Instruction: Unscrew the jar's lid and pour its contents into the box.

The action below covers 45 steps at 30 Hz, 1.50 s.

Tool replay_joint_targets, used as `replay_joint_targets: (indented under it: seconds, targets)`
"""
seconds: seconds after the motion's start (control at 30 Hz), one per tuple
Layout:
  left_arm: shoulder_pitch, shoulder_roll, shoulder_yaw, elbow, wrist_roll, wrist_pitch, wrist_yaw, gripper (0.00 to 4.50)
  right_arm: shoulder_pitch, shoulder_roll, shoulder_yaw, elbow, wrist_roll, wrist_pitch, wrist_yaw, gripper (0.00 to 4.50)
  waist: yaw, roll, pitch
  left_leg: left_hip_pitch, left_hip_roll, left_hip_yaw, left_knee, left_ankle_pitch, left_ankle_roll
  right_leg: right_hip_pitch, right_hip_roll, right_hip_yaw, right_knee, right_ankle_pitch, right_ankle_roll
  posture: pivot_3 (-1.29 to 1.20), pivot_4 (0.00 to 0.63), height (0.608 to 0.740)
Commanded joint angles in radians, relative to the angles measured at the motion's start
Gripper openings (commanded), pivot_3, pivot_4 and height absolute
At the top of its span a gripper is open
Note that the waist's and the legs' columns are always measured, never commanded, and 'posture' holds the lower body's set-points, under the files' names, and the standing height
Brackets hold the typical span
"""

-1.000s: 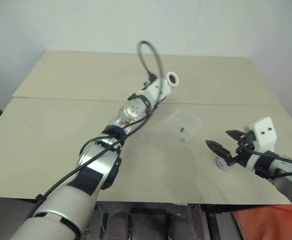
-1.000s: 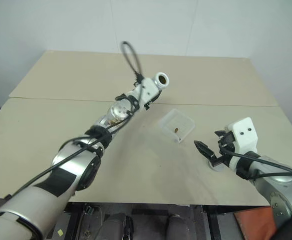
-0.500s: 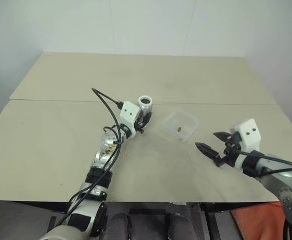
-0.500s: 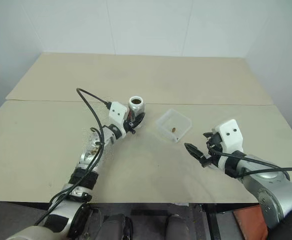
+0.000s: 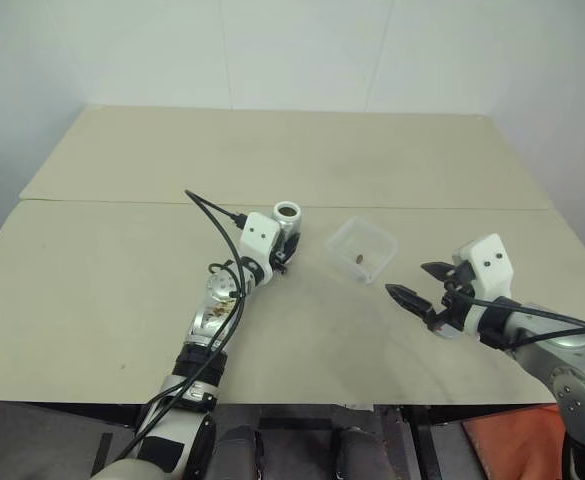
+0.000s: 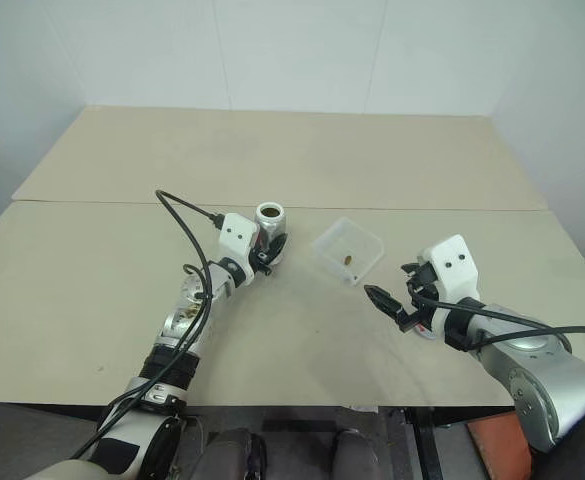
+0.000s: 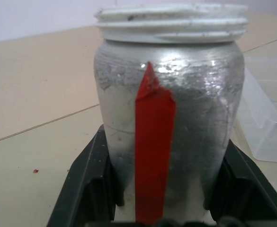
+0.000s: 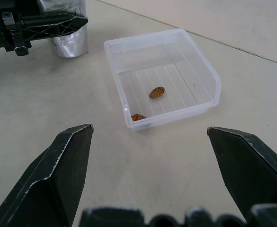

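The jar (image 5: 289, 224), silvery grey with a red mark (image 7: 153, 142), stands upright and lidless on the table just left of the box (image 5: 344, 231). My left gripper (image 5: 285, 250) points level at it, and its black fingers (image 7: 88, 189) press the jar's lower sides. The clear box (image 8: 209, 80) holds the contents, two small brown pieces (image 8: 156, 92). My right gripper (image 5: 409, 280) hovers open a little right of and nearer than the box, with nothing between its fingers (image 8: 67, 161). The lid is partly hidden under my right gripper.
The beige table (image 5: 112, 270) has a seam running across it behind the jar. A black cable (image 5: 207, 212) loops up from my left wrist. The table's front edge lies close below both arms.
My left arm has come down from holding the jar raised and tipped over the box. The jar now stands upright on the table. The right gripper has hardly moved.
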<state>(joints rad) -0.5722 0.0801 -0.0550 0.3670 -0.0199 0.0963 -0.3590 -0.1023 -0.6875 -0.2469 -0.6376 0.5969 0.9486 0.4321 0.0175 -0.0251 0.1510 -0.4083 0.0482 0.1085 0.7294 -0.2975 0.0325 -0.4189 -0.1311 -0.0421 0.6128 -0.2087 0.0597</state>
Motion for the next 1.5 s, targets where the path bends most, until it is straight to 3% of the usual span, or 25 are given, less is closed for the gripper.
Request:
replay_joint_targets:
  seconds: [0.03, 0.13, 0.17, 0.43, 0.83, 0.93, 1.07, 1.17, 1.3, 1.5]
  targets:
    - [0.021, -0.001, 0.003, -0.029, -0.018, 0.01, -0.002, 3.28, -0.015, -0.013, -0.006, -0.022, -0.012, -0.022, -0.001, 4.5, -0.002, 0.0, 0.0, 0.0, 0.0, 0.0, 0.0, 0.0, 0.0, 0.0, 0.0, 0.0, 0.0, 0.0, 0.0, 0.0, 0.15, 0.74]
    - [0.035, -0.003, 0.001, -0.057, -0.021, 0.015, 0.005, 4.29, -0.021, -0.014, -0.002, -0.017, -0.018, -0.023, 0.0, 4.5, -0.001, 0.0, 0.0, -0.001, 0.0, 0.0, 0.0, 0.0, 0.0, -0.001, 0.0, 0.0, 0.0, 0.0, 0.0, 0.0, 0.15, 0.74]
    - [0.042, -0.004, 0.001, -0.072, -0.023, 0.02, 0.007, 4.44, -0.025, -0.014, 0.0, -0.014, -0.02, -0.024, 0.001, 4.5, -0.001, 0.0, 0.0, -0.001, 0.0, 0.0, 0.0, 0.0, 0.0, -0.001, 0.0, 0.0, 0.0, 0.0, 0.0, 0.0, 0.15, 0.74]
    - [0.161, -0.004, -0.016, -0.276, -0.025, 0.116, 0.037, 4.44, -0.047, -0.013, 0.019, 0.007, -0.037, -0.029, 0.009, 4.5, -0.005, 0.0, 0.0, -0.001, 0.0, 0.0, -0.001, 0.0, 0.0, -0.001, 0.0, 0.0, 0.0, 0.0, 0.0, 0.0, 0.15, 0.74]
    - [0.398, 0.086, -0.062, -0.672, 0.036, 0.269, 0.072, 4.44, -0.073, -0.028, 0.076, 0.044, -0.075, -0.05, 0.044, 4.5, -0.004, 0.0, 0.0, 0.0, 0.0, 0.0, -0.001, 0.0, 0.0, -0.002, 0.0, 0.001, 0.0, 0.0, 0.0, 0.0, 0.15, 0.74]
    - [0.443, 0.196, -0.04, -0.753, 0.029, 0.162, -0.018, 4.44, -0.005, -0.118, 0.012, 0.057, -0.072, -0.132, 0.184, 4.5, -0.002, 0.0, 0.0, 0.0, 0.0, 0.0, -0.001, 0.0, 0.0, -0.002, 0.0, 0.001, -0.001, 0.0, 0.0, 0.0, 0.15, 0.74]
    - [0.446, 0.35, 0.01, -0.724, 0.105, 0.008, -0.034, 4.44, 0.09, -0.246, -0.102, 0.113, -0.081, -0.249, 0.363, 4.5, -0.001, 0.001, 0.0, 0.001, 0.001, 0.0, -0.001, -0.001, 0.002, -0.001, 0.0, 0.002, -0.002, 0.0, -0.001, 0.0, 0.15, 0.74]
    - [0.472, 0.475, 0.073, -0.731, 0.01, -0.001, -0.171, 4.44, 0.137, -0.339, -0.182, 0.198, -0.106, -0.337, 0.491, 4.5, -0.005, 0.001, -0.001, 0.003, 0.001, 0.001, -0.002, -0.004, 0.007, -0.001, 0.0, 0.003, -0.003, 0.0, -0.001, 0.0, 0.15, 0.74]
    - [0.552, 0.552, 0.182, -0.799, -0.228, 0.022, -0.353, 4.44, 0.174, -0.409, -0.249, 0.282, -0.151, -0.466, 0.613, 4.5, -0.009, 0.003, -0.002, 0.004, 0.002, 0.002, -0.003, -0.003, 0.005, -0.001, 0.0, 0.004, -0.003, -0.001, -0.001, 0.0, 0.15, 0.74]
    - [0.628, 0.603, 0.213, -0.804, -0.281, 0.014, -0.444, 4.44, 0.203, -0.388, -0.273, 0.308, -0.207, -0.561, 0.612, 4.5, -0.004, 0.003, -0.002, 0.004, 0.001, 0.003, -0.003, -0.001, 0.0, -0.001, 0.0, 0.003, -0.003, -0.001, -0.001, 0.0, 0.15, 0.74]
